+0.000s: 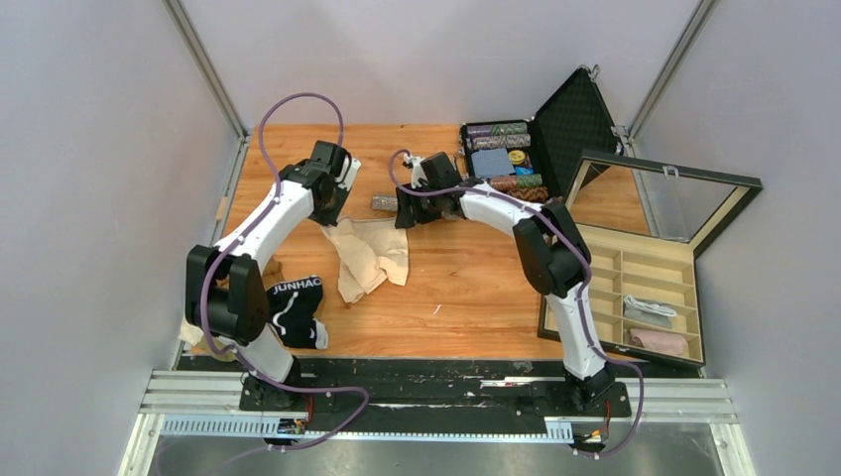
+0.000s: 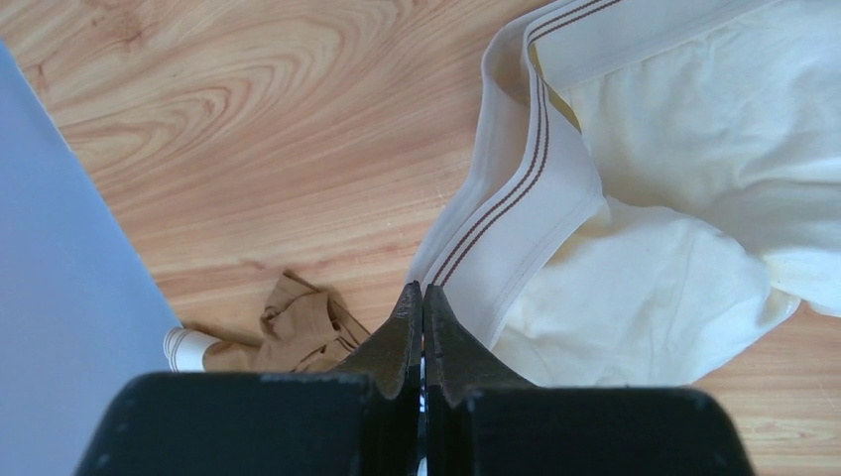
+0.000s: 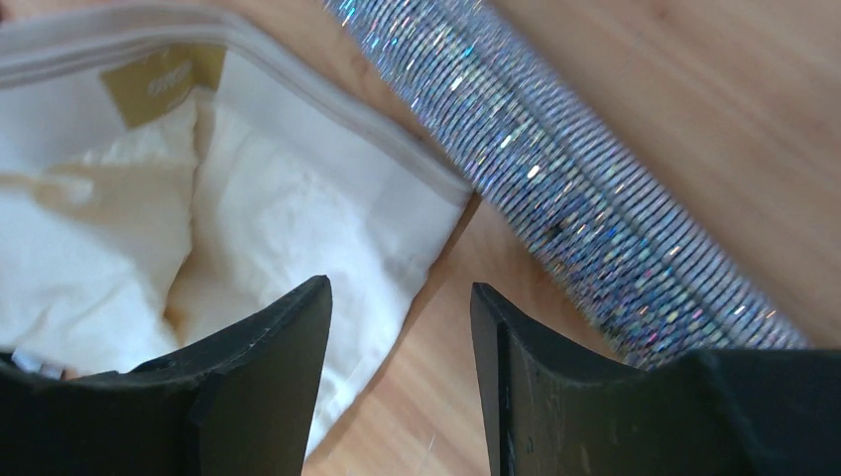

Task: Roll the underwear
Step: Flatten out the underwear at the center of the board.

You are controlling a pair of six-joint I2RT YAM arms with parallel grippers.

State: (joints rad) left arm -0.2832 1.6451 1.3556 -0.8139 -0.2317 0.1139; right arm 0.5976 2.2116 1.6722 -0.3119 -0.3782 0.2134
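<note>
Left end effector [image 2: 423, 289] pinches the cream underwear [image 2: 674, 297], its waistband lying left-right

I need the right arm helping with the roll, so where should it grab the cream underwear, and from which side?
Probably its waistband corner, coming down from above. That corner of the cream underwear lies flat just below the open right gripper, and the glittery tube lies close beside it, so stay on the cloth side.

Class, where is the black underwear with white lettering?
Top view: the black underwear lies at the table's near-left edge, beside the left arm, left of the cream underwear.
</note>
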